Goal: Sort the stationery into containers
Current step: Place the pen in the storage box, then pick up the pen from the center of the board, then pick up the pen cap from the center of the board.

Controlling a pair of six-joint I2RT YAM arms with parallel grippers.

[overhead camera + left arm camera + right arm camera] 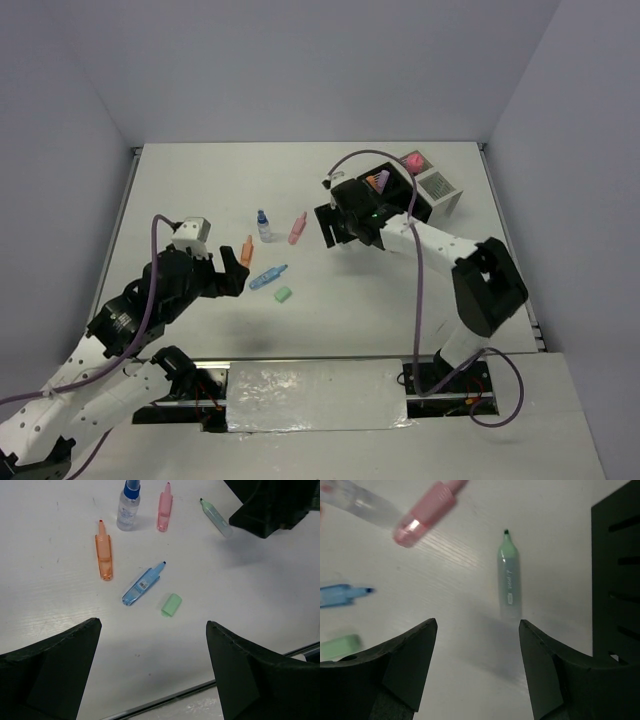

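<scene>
You are partway through, by my reading of the overhead view. At about 2 o'clock from the table's middle stands the black square mesh organiser box (402,188) with purple stationery (378,181) showing in it. Just beside it, at its 3 o'clock, is the white two-compartment mesh box (440,190) with a pink rounded piece (412,160) at its far compartment. Six pieces lie loose on the white table (200,180). Five of them sit around 7 to 10 o'clock from the middle: the small clear bottle with a blue cap (127,507), the pink highlighter (164,510), the orange highlighter (104,555), the blue highlighter (142,584) and the stubby green eraser (171,605). The sixth, the pale green highlighter (508,580), lies near the black box's 8 o'clock corner, beneath your right arm. Your right gripper (477,622) hangs there with jaws apart and nothing between them, and the pen lies just past them at 12 o'clock. Your left gripper (152,624) is spread wide and empty to the left of the orange and blue highlighters. I judge the green highlighter to be the piece in hand, with five more to follow.
</scene>
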